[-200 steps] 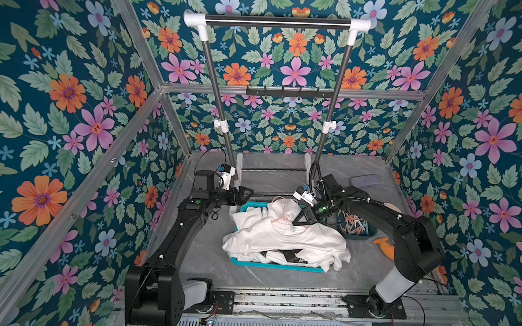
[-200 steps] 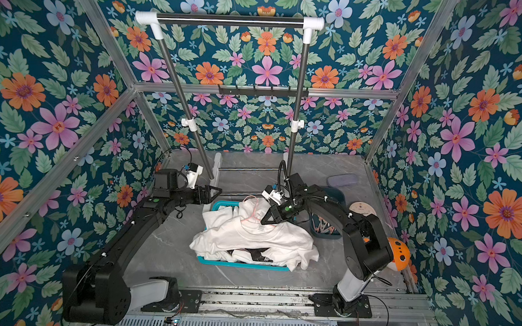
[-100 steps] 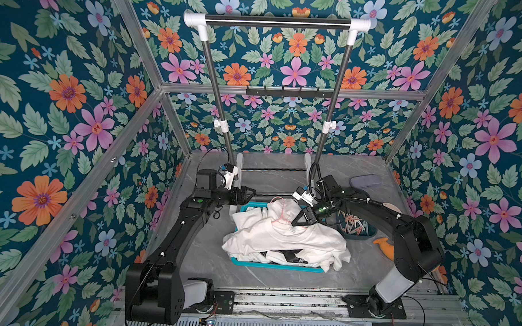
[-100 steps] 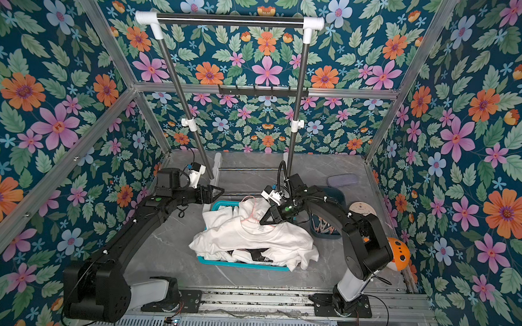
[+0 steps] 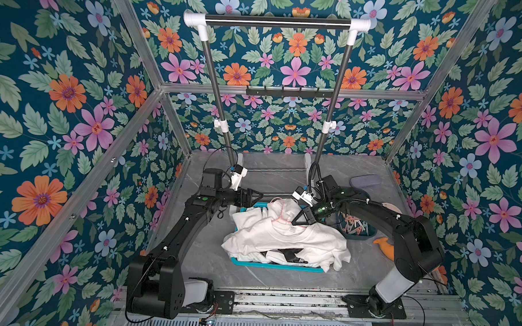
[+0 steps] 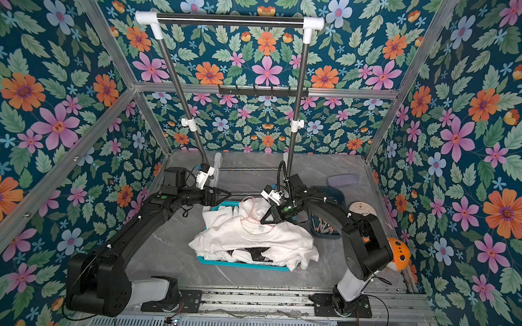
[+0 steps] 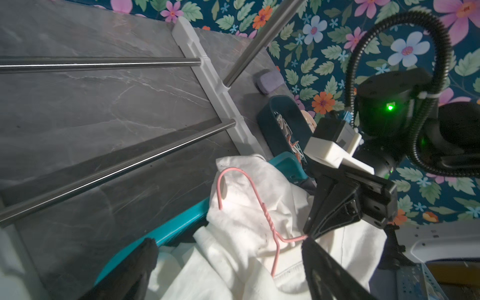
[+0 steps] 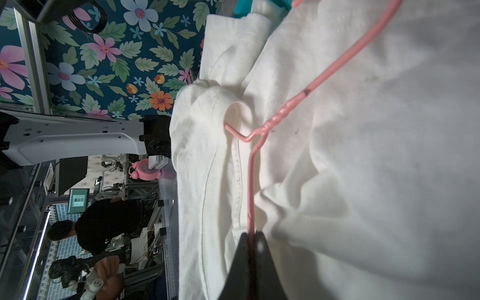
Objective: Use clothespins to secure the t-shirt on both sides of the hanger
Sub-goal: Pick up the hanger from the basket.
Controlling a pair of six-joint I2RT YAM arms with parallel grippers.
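Pinching the thin pink wire hanger by one shoulder near its twisted neck, the right hand is clamped shut on it at the collar of the crumpled white t-shirt, which is heaped in the teal plastic basket. The left hand hovers beside it, fingers apart. The slick wire may swivel in that narrow grip, and the unpegged shirt could slide off if lifted. The salmon and beige plastic clothespins lie in a dark blue tub, partly under the right arm. The steel rack upright stands close behind.

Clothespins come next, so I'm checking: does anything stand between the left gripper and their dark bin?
Yes: the right gripper, shut on the pink hanger, and the heaped t-shirt lie between the left gripper and the clothespins.
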